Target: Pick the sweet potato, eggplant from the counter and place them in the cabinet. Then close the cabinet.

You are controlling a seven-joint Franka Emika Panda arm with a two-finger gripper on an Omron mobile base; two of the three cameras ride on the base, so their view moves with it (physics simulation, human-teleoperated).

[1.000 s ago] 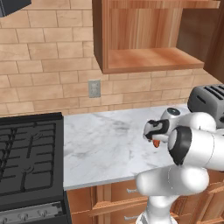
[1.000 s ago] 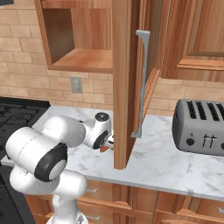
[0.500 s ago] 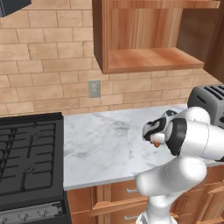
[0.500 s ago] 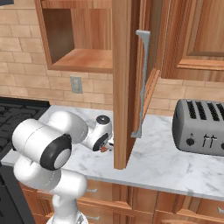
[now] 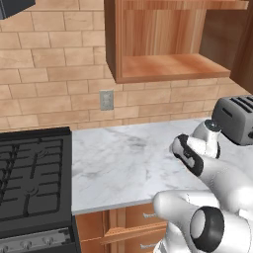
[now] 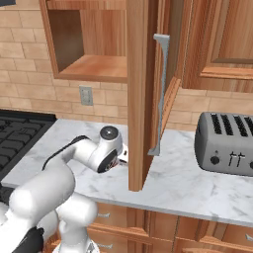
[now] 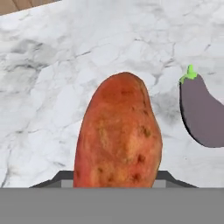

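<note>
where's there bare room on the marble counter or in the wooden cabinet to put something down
Bare stretches: the white marble counter between the black stove top and the white robot arm, and the reddish-brown cabinet's wooden floor. Crowded: the right end, where the dark purple eggplant lies by the open door and grey toaster.

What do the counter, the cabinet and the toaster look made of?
Counter: polished white marble, going by the grey veins. Cabinet: reddish-brown wood, visible grain, satin finish. Toaster: probably brushed grey metal with dark slots and knobs, though it may be plastic.
</note>
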